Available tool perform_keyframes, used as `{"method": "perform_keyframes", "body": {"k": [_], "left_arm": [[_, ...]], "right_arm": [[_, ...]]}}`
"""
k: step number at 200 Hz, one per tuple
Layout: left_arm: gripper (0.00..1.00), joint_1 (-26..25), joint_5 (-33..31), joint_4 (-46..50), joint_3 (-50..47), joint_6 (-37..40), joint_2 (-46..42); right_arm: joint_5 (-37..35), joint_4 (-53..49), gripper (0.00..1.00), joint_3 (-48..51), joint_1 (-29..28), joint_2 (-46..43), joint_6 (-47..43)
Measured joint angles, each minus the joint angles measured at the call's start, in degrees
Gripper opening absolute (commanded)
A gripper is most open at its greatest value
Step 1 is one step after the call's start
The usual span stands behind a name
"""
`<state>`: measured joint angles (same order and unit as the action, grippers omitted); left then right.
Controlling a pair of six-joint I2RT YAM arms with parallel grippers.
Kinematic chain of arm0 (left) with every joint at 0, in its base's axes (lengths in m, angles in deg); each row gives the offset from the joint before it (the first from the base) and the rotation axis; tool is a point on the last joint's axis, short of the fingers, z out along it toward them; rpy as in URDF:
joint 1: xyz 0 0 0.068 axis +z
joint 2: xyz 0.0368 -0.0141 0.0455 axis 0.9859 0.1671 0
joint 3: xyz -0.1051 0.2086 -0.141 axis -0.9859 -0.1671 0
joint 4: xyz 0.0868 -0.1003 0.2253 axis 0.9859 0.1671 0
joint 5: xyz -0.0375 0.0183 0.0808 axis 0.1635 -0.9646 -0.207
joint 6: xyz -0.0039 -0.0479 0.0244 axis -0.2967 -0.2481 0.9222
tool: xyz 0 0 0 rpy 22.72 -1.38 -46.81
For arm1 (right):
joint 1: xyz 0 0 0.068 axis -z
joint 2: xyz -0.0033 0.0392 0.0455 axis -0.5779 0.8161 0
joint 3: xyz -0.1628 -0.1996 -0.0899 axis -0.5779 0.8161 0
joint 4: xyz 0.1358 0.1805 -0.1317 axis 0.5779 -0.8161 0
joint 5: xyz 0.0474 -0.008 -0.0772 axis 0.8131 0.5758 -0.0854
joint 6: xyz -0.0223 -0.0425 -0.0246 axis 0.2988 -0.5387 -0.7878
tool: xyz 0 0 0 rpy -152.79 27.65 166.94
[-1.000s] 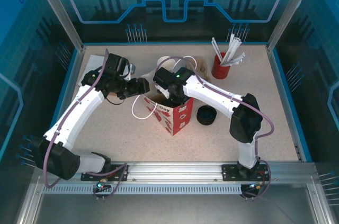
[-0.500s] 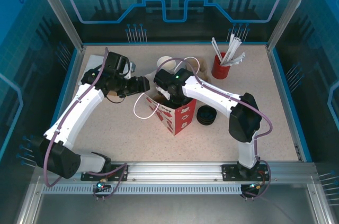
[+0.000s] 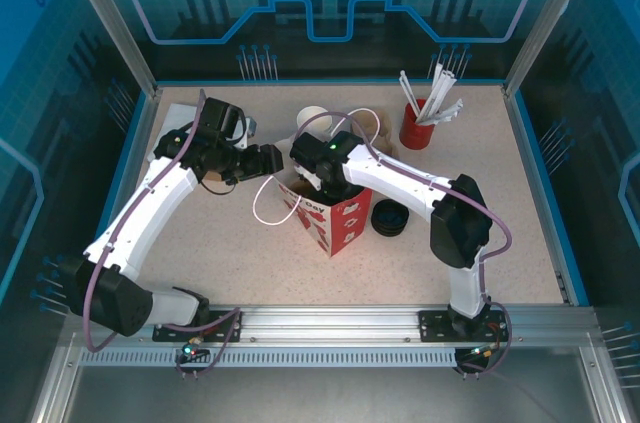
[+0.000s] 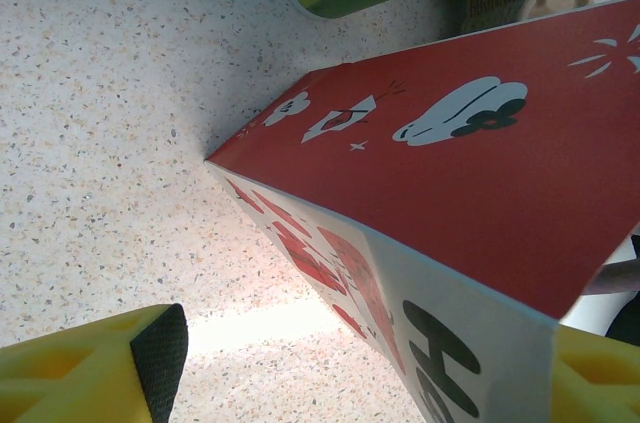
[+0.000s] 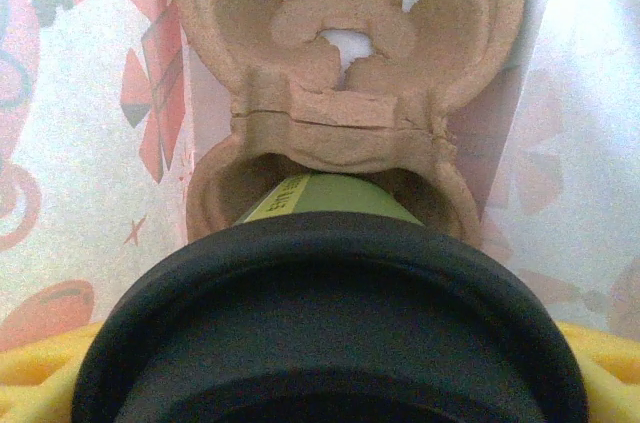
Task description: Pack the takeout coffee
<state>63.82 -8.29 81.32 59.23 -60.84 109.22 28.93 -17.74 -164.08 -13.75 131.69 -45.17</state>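
The takeout coffee has a black lid and a green lower part, and my right gripper is shut on it, a yellow finger on each side of the lid. The cup's base points into a pocket of a brown cardboard cup carrier inside the red-and-white paper bag. From above, my right gripper reaches down into the bag's open top. My left gripper stands open at the bag's upper left edge. In the left wrist view the bag lies between the fingers of my left gripper, with a gap to the left pad.
A stack of lidless cream-and-green cups lies behind the bag. A stack of black lids sits just right of the bag. A red holder with white straws stands at the back right. The bag's white handle loops out to the left.
The right gripper with the coffee has sunk slightly deeper into the bag. The left gripper has edged a little toward the bag's top edge.
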Motion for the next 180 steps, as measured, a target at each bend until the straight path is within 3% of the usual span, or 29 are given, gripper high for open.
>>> {"method": "perform_keyframes", "body": {"k": [180], "left_arm": [[0.76, 0.0, 0.0, 0.0, 0.0, 0.0, 0.0]], "right_arm": [[0.0, 0.0, 0.83, 0.0, 0.0, 0.0, 0.0]]}}
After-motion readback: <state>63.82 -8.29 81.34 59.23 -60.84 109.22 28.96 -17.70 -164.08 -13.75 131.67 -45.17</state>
